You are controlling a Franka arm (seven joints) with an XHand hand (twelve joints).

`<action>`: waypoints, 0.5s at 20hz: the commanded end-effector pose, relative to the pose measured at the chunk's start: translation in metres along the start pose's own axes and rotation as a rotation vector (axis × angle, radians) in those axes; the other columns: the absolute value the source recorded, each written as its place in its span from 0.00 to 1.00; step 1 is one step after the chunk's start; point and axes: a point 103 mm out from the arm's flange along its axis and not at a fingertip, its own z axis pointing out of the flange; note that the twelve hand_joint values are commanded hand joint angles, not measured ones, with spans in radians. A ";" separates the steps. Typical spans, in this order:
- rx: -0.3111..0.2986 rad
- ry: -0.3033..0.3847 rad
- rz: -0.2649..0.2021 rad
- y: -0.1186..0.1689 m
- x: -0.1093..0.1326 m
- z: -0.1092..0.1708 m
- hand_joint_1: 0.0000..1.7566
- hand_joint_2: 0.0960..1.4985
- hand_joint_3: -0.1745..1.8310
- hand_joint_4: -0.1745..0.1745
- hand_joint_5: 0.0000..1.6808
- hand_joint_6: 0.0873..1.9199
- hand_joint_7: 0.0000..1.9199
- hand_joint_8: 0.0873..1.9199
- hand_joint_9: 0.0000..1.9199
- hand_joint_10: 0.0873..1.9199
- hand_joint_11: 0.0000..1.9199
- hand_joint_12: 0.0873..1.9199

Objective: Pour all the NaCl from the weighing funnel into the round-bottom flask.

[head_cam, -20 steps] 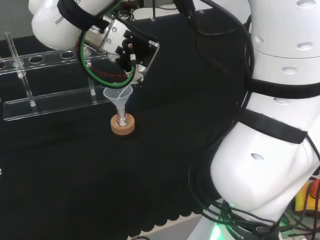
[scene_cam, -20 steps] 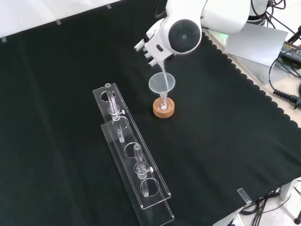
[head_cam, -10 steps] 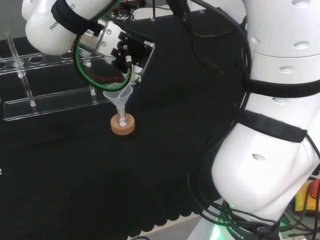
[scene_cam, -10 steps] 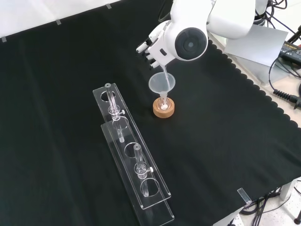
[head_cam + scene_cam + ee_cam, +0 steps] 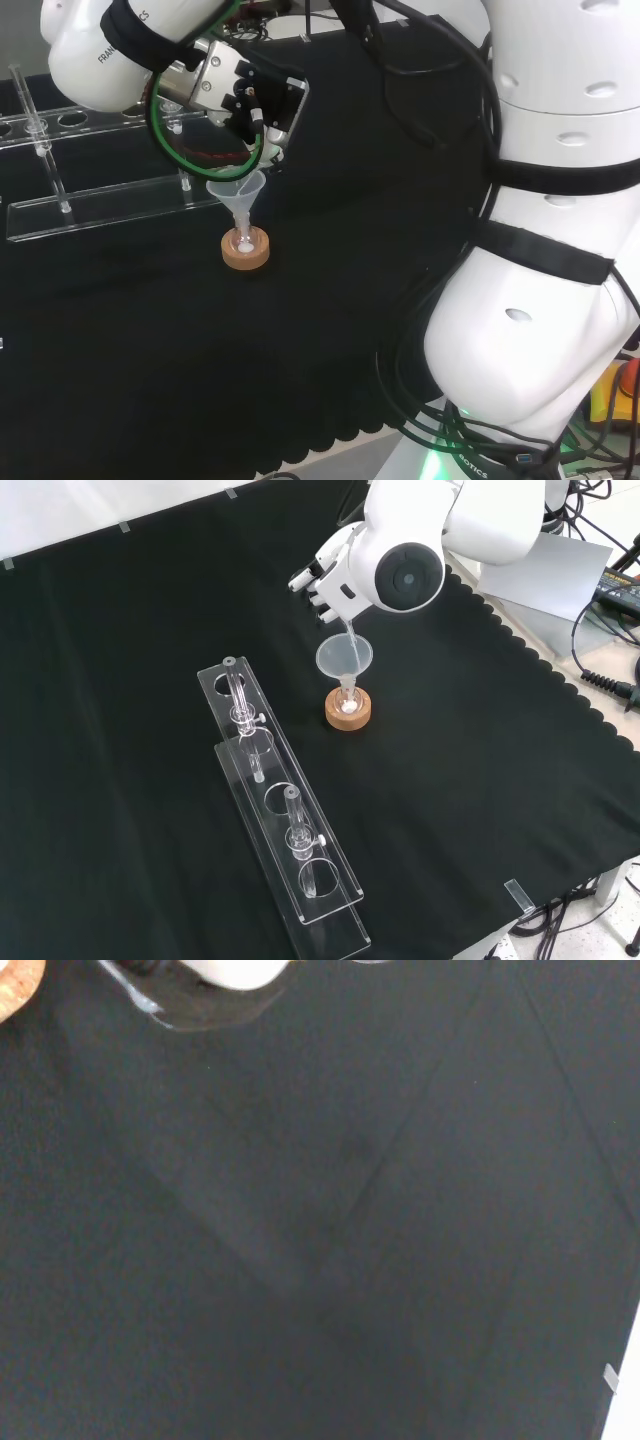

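Observation:
A small round-bottom flask [image 5: 347,706] sits in a cork ring [image 5: 348,716] on the black cloth, with a clear plastic funnel [image 5: 345,657] standing in its neck. A little white powder shows at the flask's bottom. Just above, the hand [image 5: 325,578] is curled on a thin clear weighing funnel [image 5: 350,632], tilted steeply with its tip down inside the plastic funnel's mouth. In the head view the hand [image 5: 250,100] hangs over the funnel [image 5: 238,195] and the cork ring [image 5: 246,251]. The wrist view catches a corner of the cork ring [image 5: 14,972] and a blurred clear piece [image 5: 190,1005].
A long clear two-tier rack with a few test tubes lies to the left of the flask in the front view; in the head view the rack lies behind and to its left. The arm's white link [image 5: 405,575] stands beside the hand.
The arm's link has swung a little to the right in the front view and the hand has barely moved. The weighing funnel stays tipped into the funnel; flask and ring are unmoved.

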 end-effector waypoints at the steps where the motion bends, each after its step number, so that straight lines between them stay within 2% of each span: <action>1: 0.017 -0.038 0.006 0.000 0.001 -0.004 0.59 0.71 0.09 1.00 0.60 0.47 0.51 0.26 0.57 0.15 0.35 0.60; 10: 0.017 -0.097 0.012 -0.002 0.003 -0.012 0.59 0.71 0.09 1.00 0.60 0.48 0.51 0.26 0.57 0.15 0.35 0.60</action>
